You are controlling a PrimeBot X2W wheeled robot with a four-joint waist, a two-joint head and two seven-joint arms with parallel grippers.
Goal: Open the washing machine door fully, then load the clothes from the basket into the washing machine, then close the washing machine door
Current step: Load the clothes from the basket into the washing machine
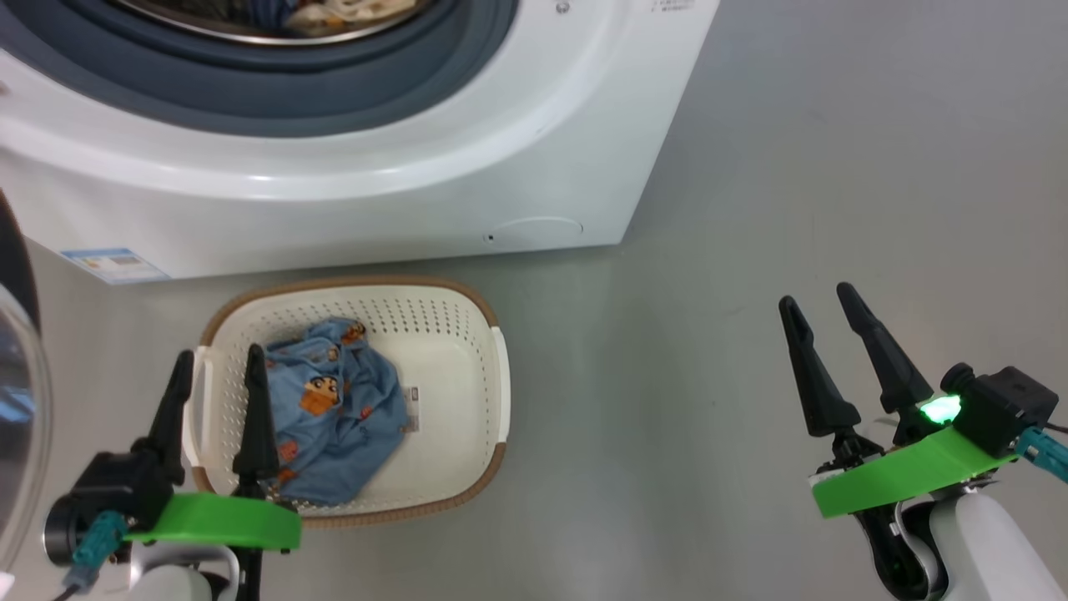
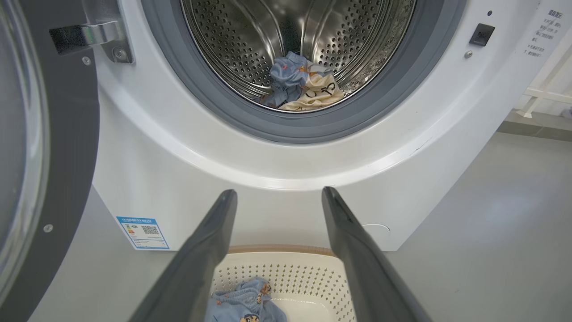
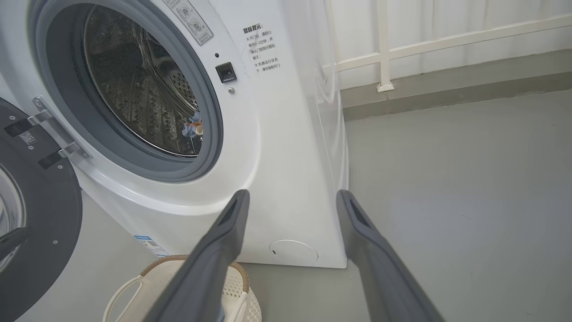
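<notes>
The white washing machine (image 1: 350, 179) stands with its door (image 2: 49, 147) swung open to the left. Blue and cream clothes (image 2: 299, 82) lie in the steel drum. In front of it on the floor sits the cream basket (image 1: 455, 321) holding one blue printed garment (image 1: 334, 409). My left gripper (image 1: 219, 367) hovers open over the basket's left edge, nothing between its fingers; in its wrist view the left gripper (image 2: 279, 193) points toward the machine front. My right gripper (image 1: 819, 300) is open over bare floor to the right, away from the basket.
A grey floor (image 1: 751, 275) spreads to the right of the machine. A white railing (image 3: 402, 53) runs along the wall behind. The open door's glass bowl (image 1: 21, 417) bulges at my far left, close to the left arm.
</notes>
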